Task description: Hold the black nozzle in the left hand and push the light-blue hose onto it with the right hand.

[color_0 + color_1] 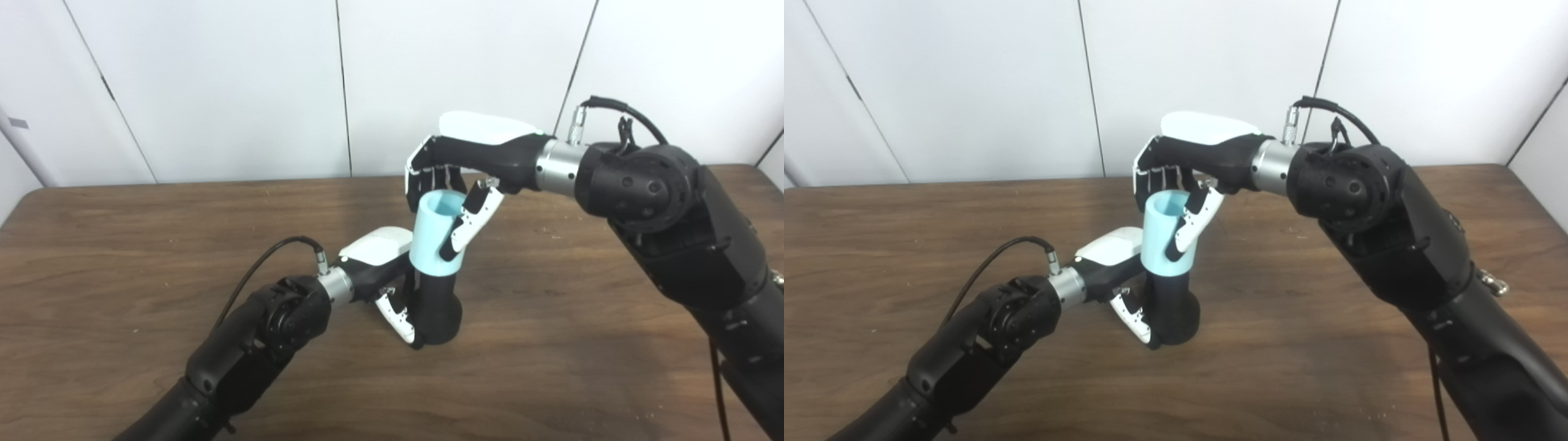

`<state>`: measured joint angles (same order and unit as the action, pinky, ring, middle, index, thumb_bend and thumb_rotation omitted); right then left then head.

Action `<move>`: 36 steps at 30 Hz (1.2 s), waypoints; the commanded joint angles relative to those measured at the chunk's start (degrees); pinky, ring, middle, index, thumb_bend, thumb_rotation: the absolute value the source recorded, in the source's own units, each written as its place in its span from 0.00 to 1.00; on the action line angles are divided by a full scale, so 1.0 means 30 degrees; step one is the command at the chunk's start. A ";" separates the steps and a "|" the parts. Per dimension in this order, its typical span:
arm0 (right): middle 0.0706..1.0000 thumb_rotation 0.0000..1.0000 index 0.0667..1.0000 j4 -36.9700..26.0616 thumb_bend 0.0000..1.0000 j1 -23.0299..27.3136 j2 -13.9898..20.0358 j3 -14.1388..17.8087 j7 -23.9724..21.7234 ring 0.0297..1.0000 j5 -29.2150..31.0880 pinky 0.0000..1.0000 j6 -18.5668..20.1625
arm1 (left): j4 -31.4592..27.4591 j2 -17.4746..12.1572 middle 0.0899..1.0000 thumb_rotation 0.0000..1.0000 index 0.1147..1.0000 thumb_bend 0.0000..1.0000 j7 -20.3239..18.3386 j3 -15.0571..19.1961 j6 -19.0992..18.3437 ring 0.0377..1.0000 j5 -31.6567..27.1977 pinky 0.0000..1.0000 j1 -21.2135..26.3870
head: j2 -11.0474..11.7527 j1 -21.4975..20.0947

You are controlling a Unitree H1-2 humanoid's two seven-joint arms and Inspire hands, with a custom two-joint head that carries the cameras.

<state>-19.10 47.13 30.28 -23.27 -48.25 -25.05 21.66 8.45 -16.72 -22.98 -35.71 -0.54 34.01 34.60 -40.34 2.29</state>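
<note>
Matte black plastic nozzle point(436, 306) is braced upright on the wooden table point(122, 257) by the closed left hand point(386, 275), so the light-blue cylindrical hose point(436, 236), gripped from above by the right hand point(465, 177), can be pressed down.

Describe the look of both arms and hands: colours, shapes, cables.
Both arms are matte black with bulky rounded joints and a silver metal wrist collar. The left hand and right hand each have a glossy white shell on the back, a black palm, and black fingers faced with white segments. A black cable loops from a metal plug at each wrist.
</note>
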 commanded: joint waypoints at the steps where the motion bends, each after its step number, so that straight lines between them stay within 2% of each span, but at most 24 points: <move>1: 0.45 0.00 0.43 -0.0175 0.50 0.0517 0.0467 0.0079 -0.0258 0.44 -0.0098 0.35 -0.0271 | 0.0453 -0.0610 0.46 0.00 0.40 0.52 -0.1206 -0.0489 -0.0486 0.58 0.0999 1.00 -0.0692 | -0.0002 0.0018; 7: 0.44 0.00 0.43 -0.0314 0.50 0.0887 0.0793 0.0005 -0.0517 0.44 -0.0322 0.36 -0.0333 | 0.0487 -0.0613 0.46 0.00 0.40 0.52 -0.1175 -0.0518 -0.0487 0.58 0.1093 1.00 -0.0751 | -0.0081 -0.0220; 12: 0.43 0.00 0.43 -0.0440 0.50 0.1125 0.1076 0.0121 -0.0742 0.45 -0.0351 0.42 -0.0515 | 0.0404 -0.0588 0.46 0.00 0.40 0.52 -0.1190 -0.0505 -0.0558 0.58 0.1085 1.00 -0.0788 | -0.0119 -0.0279; 18: 0.43 0.00 0.43 -0.0535 0.50 0.0970 0.1189 0.0120 -0.0766 0.44 -0.0527 0.42 -0.0877 | 0.0526 -0.0503 0.46 0.00 0.40 0.52 -0.1120 -0.0550 -0.0490 0.58 0.1156 1.00 -0.0737 | -0.0129 -0.0189; 25: 0.46 0.00 0.44 -0.0750 0.50 0.0096 0.0521 -0.0270 -0.0545 0.44 -0.0895 0.35 -0.0693 | 0.0513 -0.0526 0.47 0.00 0.40 0.52 -0.1195 -0.0474 -0.0482 0.58 0.1025 1.00 -0.0690 | -0.0208 -0.0048; 29: 0.45 0.00 0.45 -0.0774 0.50 -0.0245 -0.0079 -0.0474 -0.0486 0.43 -0.0872 0.36 -0.0541 | 0.0444 -0.0562 0.47 0.00 0.40 0.52 -0.1265 -0.0445 -0.0488 0.58 0.0985 1.00 -0.0683 | -0.0263 -0.0142; 36: 0.41 0.00 0.47 -0.0410 0.50 -0.0136 -0.0577 -0.0527 -0.0537 0.41 -0.0425 0.38 -0.1123 | 0.0520 -0.0442 0.47 0.00 0.40 0.52 -0.1345 -0.0498 -0.0580 0.58 0.0989 1.00 -0.0632 | -0.0331 -0.0134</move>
<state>-20.13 45.97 28.58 -24.52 -49.24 -27.75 19.61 8.21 -16.72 -23.03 -35.56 -0.55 34.17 34.36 -41.31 1.85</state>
